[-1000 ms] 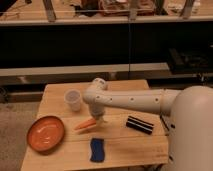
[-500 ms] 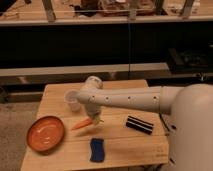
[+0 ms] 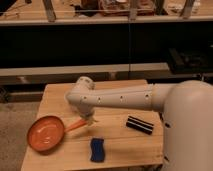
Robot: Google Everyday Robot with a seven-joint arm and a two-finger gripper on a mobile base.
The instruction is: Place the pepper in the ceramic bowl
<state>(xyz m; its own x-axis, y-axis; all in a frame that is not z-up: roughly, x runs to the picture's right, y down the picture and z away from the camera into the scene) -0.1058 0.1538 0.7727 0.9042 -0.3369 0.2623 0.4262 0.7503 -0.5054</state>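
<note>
Lab/workshop, wooden table (image 3: 125, 100), dark shelving w/ clutter (image 3: 120, 7), tool (image 3: 90, 120) above table

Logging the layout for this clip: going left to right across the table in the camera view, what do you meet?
Ceramic bowl → pepper, beside the bowl's rim → gripper at the pepper's right end → blue sponge → dark striped block.

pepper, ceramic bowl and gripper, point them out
pepper (image 3: 75, 126), camera view, middle of its orange body
ceramic bowl (image 3: 44, 135), camera view, bare inner floor
gripper (image 3: 89, 121), camera view, its tip at the pepper's right end
</note>
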